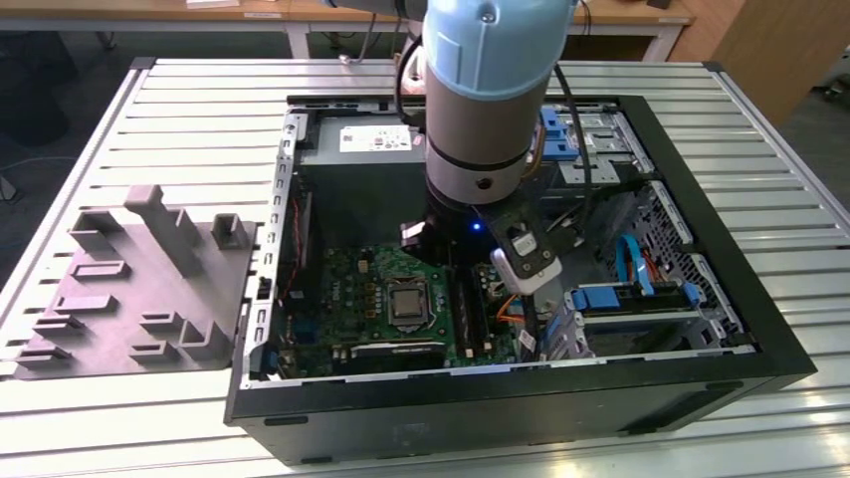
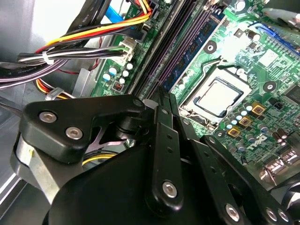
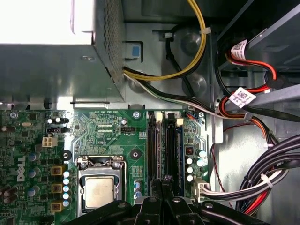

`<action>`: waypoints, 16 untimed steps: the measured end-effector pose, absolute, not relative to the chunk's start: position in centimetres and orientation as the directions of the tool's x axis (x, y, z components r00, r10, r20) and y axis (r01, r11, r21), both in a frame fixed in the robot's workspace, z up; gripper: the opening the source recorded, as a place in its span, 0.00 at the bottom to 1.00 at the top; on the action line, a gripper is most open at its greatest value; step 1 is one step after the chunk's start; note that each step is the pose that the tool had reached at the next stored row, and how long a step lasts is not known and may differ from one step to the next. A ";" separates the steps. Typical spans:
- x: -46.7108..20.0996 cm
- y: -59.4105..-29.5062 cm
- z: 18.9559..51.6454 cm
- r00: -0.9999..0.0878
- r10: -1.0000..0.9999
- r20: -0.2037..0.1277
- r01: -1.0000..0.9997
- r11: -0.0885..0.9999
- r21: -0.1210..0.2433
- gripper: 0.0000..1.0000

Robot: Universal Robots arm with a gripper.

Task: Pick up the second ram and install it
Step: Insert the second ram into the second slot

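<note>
Pincer is narrow in the second wrist view, its fingers almost pressed together; one cannot tell if something thin sits between them. The tips hang over the long black slots of the green motherboard. Just beside, a blue-green ram stick stands in a slot; whether it is the second ram is not clear. In the first wrist view the tips are beside the processor socket. In the exterior view the arm reaches into the open computer case on the ribbed surface.
</note>
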State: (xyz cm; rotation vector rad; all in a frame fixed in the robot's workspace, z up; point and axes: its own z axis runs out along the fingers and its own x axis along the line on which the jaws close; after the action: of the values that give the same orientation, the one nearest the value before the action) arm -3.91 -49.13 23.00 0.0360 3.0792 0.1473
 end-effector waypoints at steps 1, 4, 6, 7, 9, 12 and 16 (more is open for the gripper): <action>-3.9 -49.1 23.0 -0.998 0.024 -0.058 0.018 0.995 0.098 0.12; -3.9 -49.1 23.0 -0.998 0.016 -0.058 0.010 0.995 0.102 0.12; -3.9 -49.1 22.9 -0.998 0.013 -0.058 0.007 0.995 0.104 0.12; -3.9 -49.1 22.9 -0.998 0.011 -0.058 0.005 0.995 0.104 0.12; -3.9 -49.1 22.8 -0.998 0.009 -0.058 0.003 0.995 0.103 0.12; -3.9 -49.1 22.8 -0.998 0.005 -0.058 -0.001 0.995 0.103 0.12; -3.8 -49.1 22.6 -0.998 0.001 -0.058 -0.005 0.995 0.103 0.12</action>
State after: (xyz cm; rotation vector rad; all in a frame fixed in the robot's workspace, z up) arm -3.82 -49.15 22.64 -0.0036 3.0799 0.1595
